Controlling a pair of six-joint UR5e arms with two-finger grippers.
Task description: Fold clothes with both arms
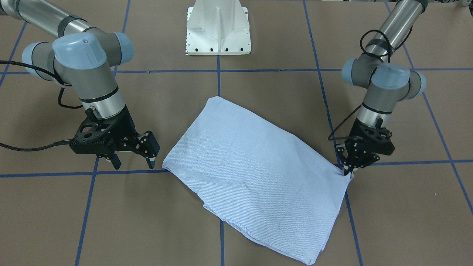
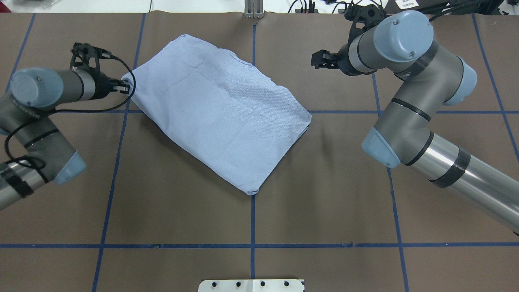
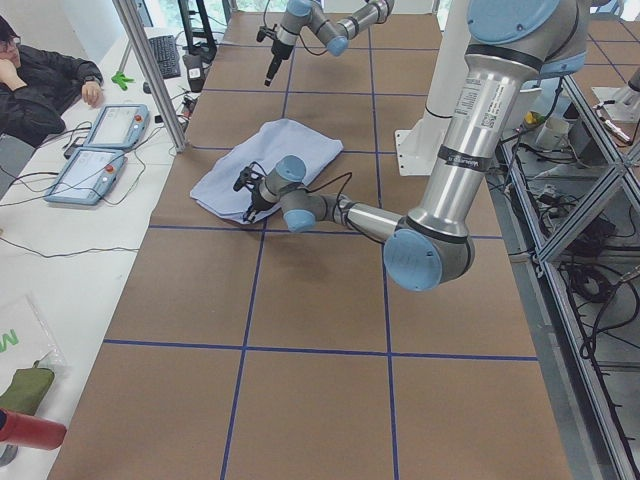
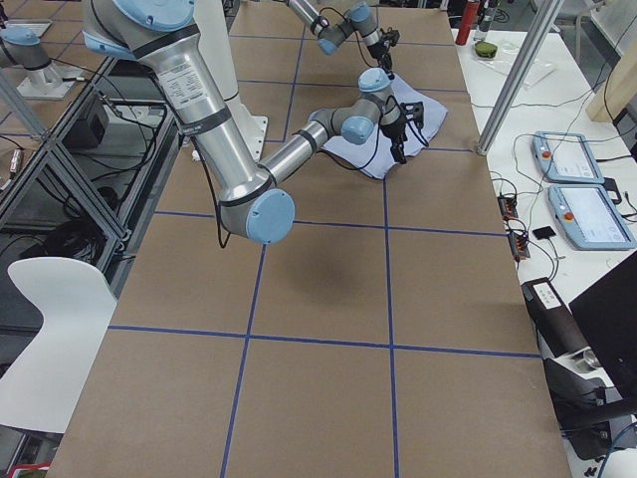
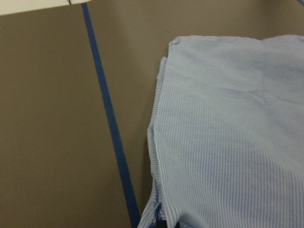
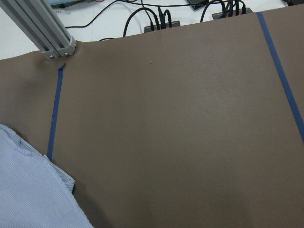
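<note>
**One Folded Shirt, Two Grippers**

One light blue, finely striped shirt (image 2: 219,109) is seen folded into a rough rectangle. It is laid slantwise on the brown surface (image 2: 324,194), nearer the far edge than the robot's edge and a little towards the robot's left. Two grippers are counted. The left gripper (image 1: 347,170) is clamped, fingertips together, on the shirt corner closest to the surface's left edge. The right gripper (image 1: 133,162) is held with fingers apart, gripping nothing, near the shirt's opposite side and clear of the cloth. One white base (image 1: 218,29) is seen at the robot's edge.
</note>
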